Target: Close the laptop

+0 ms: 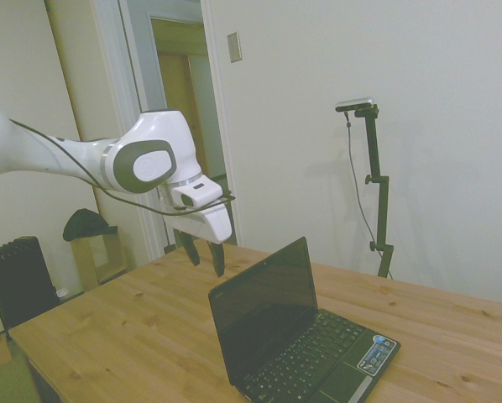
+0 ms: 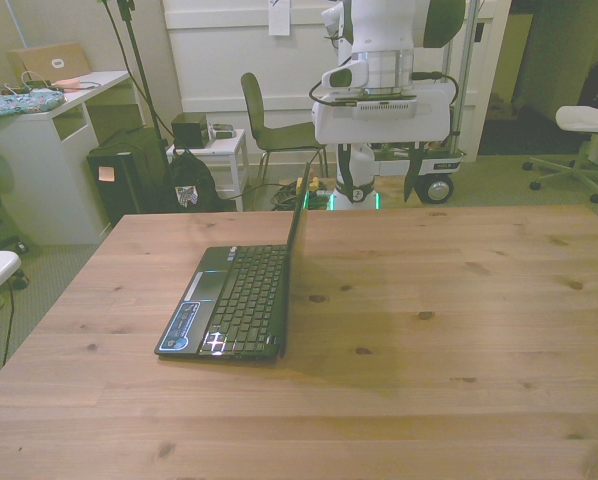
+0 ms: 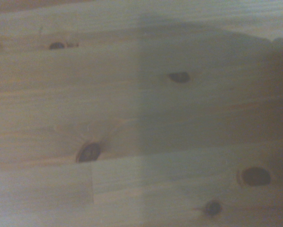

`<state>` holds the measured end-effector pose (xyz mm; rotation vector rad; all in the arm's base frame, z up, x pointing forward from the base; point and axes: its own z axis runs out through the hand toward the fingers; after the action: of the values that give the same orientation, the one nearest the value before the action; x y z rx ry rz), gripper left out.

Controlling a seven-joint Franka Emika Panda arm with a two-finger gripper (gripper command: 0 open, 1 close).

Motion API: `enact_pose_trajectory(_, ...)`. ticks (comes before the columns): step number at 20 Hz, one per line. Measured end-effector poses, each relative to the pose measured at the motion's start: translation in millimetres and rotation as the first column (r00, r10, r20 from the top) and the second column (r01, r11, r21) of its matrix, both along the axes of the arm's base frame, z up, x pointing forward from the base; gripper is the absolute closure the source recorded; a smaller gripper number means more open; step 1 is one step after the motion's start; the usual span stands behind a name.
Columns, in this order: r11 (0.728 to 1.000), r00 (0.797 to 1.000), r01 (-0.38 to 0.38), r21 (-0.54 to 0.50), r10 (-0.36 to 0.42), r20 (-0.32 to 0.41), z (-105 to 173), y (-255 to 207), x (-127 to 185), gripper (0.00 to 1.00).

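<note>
1. The laptop (image 1: 297,336) (image 2: 241,297) stands open on the wooden table (image 2: 429,330), toward nine o'clock of its middle in our front view.
2. Our gripper (image 1: 206,253) (image 2: 377,184) hangs above the table, jaws spread wide, holding nothing, behind the lid.

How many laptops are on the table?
1. The laptop stands open on the wooden table, toward the front view's left. The gripper hangs above the table behind its lid.

**Laptop open on the tabletop**

The laptop (image 1: 301,336) (image 2: 237,295) is a small black netbook, standing open with its glossy dark screen roughly upright. Its black keyboard shows, with blue and white stickers on the palm rest. It sits on the wooden tabletop (image 2: 449,330).
</note>
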<state>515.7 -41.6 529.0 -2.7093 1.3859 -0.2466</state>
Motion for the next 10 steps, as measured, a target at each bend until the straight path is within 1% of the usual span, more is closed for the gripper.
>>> enact_pose_trajectory(1,1.000,1.000,0.005,0.002,-0.005,0.003,2,-1,9,1.00)
enact_pose_trajectory(3,1.000,1.000,0.020,0.006,-0.020,0.006,2,-2,25,1.00)
enact_pose_trajectory(5,1.000,1.000,0.026,0.009,-0.026,0.000,3,-2,34,1.00)
enact_pose_trajectory(10,0.999,0.999,0.036,0.012,-0.036,-0.010,4,0,33,1.00)
